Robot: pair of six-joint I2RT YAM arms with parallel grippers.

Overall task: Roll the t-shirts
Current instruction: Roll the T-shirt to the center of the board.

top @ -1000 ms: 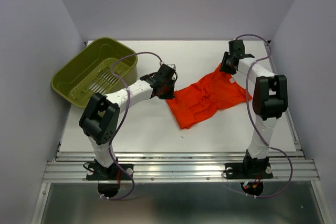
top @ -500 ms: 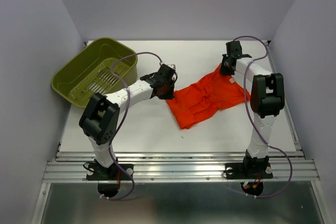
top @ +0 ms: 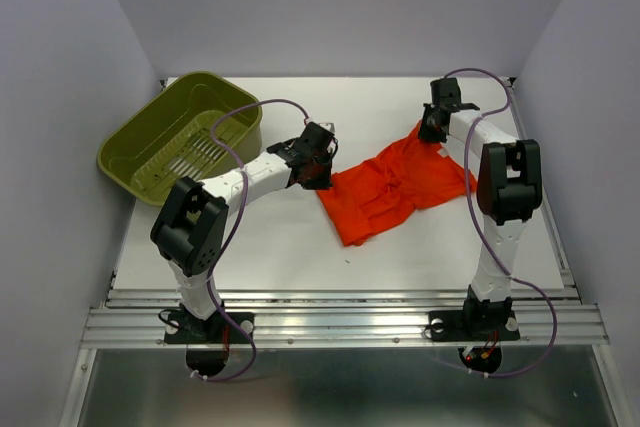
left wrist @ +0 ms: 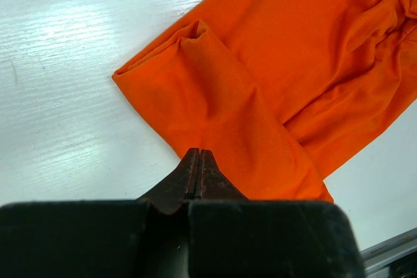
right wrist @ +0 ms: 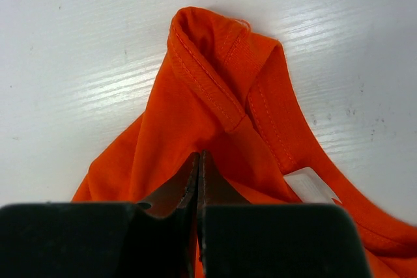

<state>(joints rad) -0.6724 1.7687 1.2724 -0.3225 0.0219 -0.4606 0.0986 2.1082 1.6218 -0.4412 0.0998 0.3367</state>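
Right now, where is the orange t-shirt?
In the top view the t-shirt lies right of the middle of the table, between the left gripper at its left edge and the right gripper at its far corner.

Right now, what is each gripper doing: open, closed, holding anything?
Left gripper: closed, pinching the t-shirt at its edge.
Right gripper: closed, pinching the t-shirt near the collar.

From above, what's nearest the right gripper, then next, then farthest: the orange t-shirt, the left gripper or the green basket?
1. t-shirt, pinched by the right gripper itself.
2. left gripper, at the shirt's opposite edge.
3. basket, in the far-left corner.
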